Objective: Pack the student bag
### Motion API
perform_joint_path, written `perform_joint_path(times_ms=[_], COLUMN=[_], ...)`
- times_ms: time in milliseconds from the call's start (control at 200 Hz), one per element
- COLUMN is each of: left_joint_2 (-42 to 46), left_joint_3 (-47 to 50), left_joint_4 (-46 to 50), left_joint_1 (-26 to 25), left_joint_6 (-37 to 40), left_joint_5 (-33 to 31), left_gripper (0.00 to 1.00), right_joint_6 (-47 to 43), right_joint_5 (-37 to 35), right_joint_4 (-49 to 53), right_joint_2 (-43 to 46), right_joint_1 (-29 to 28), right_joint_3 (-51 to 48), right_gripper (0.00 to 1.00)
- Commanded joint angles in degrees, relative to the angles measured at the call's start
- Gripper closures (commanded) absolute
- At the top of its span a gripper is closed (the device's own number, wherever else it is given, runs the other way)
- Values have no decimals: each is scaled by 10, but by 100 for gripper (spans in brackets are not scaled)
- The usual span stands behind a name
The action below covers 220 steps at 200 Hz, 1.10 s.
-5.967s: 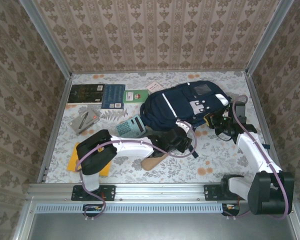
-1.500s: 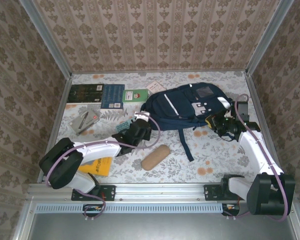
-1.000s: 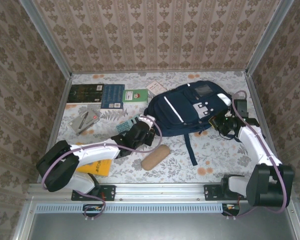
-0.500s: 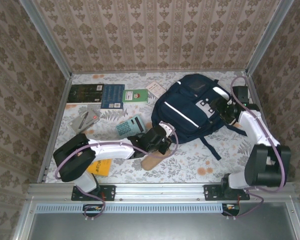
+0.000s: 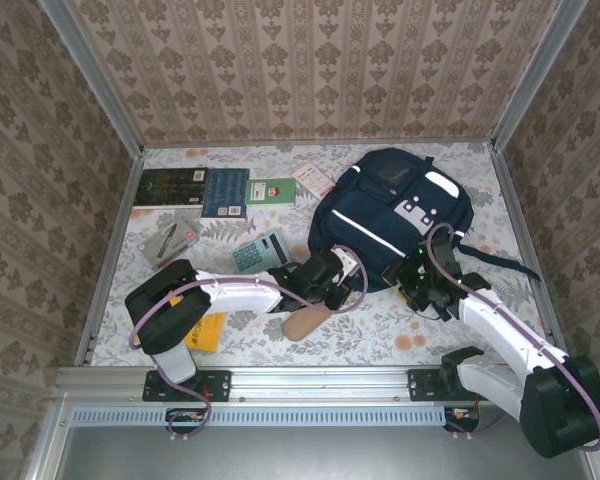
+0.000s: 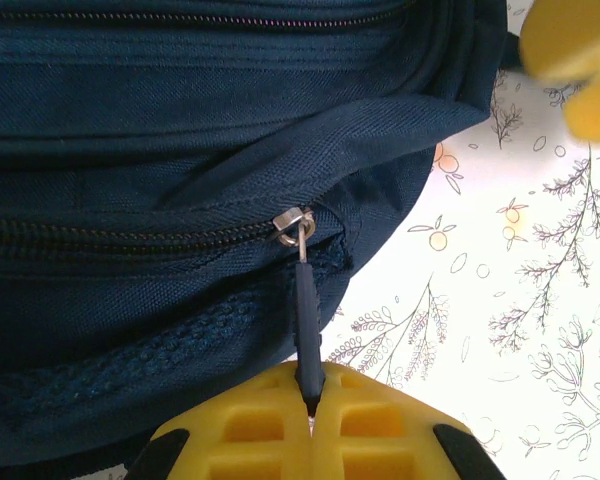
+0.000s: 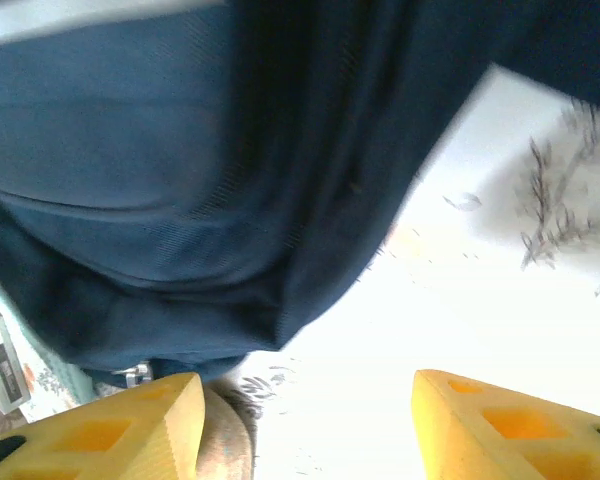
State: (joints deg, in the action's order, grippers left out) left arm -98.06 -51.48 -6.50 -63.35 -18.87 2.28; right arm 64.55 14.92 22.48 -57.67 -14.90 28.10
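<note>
Right fingers [image 7: 510, 430], swung to the near edge of the student bag [image 5: 380, 205], gape wide; left fingers [image 6: 250, 430] pinch its zipper pull [image 6: 306, 320].

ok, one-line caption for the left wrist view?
Yellow left fingers pinch the zipper pull on the navy backpack, lying on a floral tablecloth.

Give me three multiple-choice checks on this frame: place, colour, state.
1. On the table, the backpack lies: A near-left corner; B far right part; C near middle.
2. The pouch by the left arm is: A tan; B red; C green.
3. The left jaws are: A wide open; B shut on the zipper pull; C shut on a book.
1B: top view shows it far right. 2A: its visible end is tan. 3B: left wrist view shows them pinching the pull.
</note>
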Motion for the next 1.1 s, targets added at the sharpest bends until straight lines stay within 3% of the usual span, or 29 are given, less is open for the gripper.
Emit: perform_joint_path(times_ms=[0,315,350,475,645,805,1095], left_joint_2=[-14,-22,-22,-25,-27,-31,-63], left_joint_3=[-26,-47,-50,-67,-89,-111,-161], left_joint_4=[25,52,57,91,151,209,235], left_joint_1=[-5,-15,-16,-17,-1,42,156], left_joint_6=[-6,1,3,5,4,2,53], left_joint_5=[30,15,11,-23,-93,-128,-115], left_gripper=[100,100,100,100,100,100,100], right_joint_6=[83,93,90,71,29,-7,-52], right_joint_5=[2,2,0,-17,-46,-23,2], right_joint_4=[-74,-123,-118,-75,10,34,73], right_joint_2=[-20,-103,-108,-104,-70,-34,-7], right_joint_1=[-19,-20,-20,-20,5,54,108], right_joint_3=[6,34,39,58,72,60,72], right_gripper=[43,48,55,100,100,100,100])
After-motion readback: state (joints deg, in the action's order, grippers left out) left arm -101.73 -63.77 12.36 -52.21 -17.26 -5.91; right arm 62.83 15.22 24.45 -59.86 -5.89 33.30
